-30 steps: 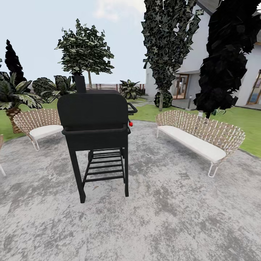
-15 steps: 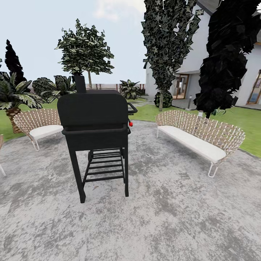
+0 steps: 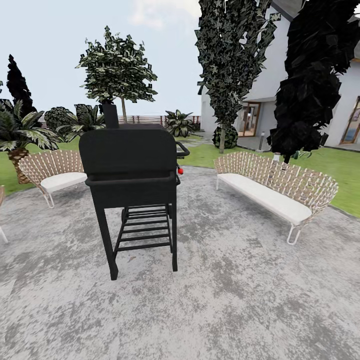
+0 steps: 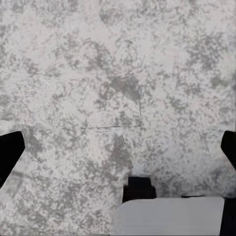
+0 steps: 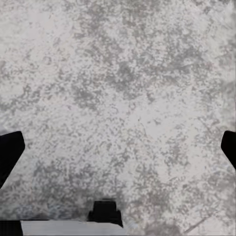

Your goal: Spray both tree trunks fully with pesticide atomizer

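A black grill (image 3: 131,170) stands on a mottled grey patio (image 3: 240,290) between two wicker benches (image 3: 278,190), lawn (image 3: 345,170) and trees (image 3: 231,60) beyond. Both wrist cameras face paving; both jaws look open.

left gripper fingers (image 4: 9,153): I see two black tips, one at each side edge of the left wrist view, tapering to blunt wedges; plain matte, no markings I can make out.
left wrist body (image 4: 169,216): pale grey flat block with a small black boxy piece on top.
right gripper fingers (image 5: 10,150): same black wedge tips at both side edges.
right wrist body (image 5: 59,228): pale grey strip, small black stepped block beside it.
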Robot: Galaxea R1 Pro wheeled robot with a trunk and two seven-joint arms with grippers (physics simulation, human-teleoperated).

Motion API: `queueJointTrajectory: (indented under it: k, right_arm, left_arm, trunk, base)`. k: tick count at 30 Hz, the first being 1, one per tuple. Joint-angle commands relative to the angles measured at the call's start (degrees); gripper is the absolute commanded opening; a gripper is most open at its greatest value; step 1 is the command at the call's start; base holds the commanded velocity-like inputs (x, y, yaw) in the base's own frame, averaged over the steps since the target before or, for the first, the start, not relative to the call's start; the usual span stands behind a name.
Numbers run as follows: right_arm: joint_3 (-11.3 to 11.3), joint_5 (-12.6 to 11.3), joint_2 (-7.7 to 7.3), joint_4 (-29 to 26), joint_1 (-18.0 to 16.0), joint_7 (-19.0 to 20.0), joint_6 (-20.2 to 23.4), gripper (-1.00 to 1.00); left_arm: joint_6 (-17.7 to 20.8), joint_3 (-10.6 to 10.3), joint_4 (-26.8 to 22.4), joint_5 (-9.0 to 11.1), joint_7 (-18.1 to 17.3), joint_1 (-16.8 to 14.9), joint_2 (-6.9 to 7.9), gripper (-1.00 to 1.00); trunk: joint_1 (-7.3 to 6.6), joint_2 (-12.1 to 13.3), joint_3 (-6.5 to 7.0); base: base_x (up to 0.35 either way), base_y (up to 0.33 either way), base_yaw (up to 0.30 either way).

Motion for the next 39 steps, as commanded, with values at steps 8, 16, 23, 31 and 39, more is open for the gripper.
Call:
queueJointTrajectory:
  k: [8,16,23,31,39]
  right_arm:
    - [-1.6,0.0,-1.34,-10.4,-0.5,0.1,-10.0,1.00]
    - [-2.5,0.0,-2.52,-6.2,-0.6,0.4,-14.2,1.00]
    - [-2.2,0.0,-2.18,-6.1,-0.6,0.7,-14.3,1.00]
    - [-2.2,0.0,-2.11,-6.1,-0.5,0.5,-14.3,1.00]
    - [-2.2,0.1,-2.11,-6.1,-0.6,0.4,-14.3,1.00]
  left_arm:
    - [-9.4,0.1,-0.3,0.2,0.0,-7.7,0.04,1.00]
    - [-12.1,2.3,0.4,0.2,0.1,-7.8,0.37,1.00]
    - [-12.4,3.5,0.6,0.2,0.1,-7.8,0.40,1.00]
    - [-12.3,3.7,0.6,0.3,0.1,-7.9,0.39,1.00]
    - [-12.2,3.7,0.6,0.2,0.2,-7.9,0.43,1.00]
  trunk:
    - [0.00,0.0,-0.03]
    - [0.88,-1.6,-0.75]
    - [2.42,-4.4,-2.00]
    - [4.17,-7.6,-3.44]
    - [5.93,-10.8,-5.22]
  base:
    - [0.000,0.000,0.000]
    - [0.000,0.000,0.000]
    - [0.000,0.000,0.000]
    - [0.000,0.000,0.001]
    - [0.000,0.000,0.119]
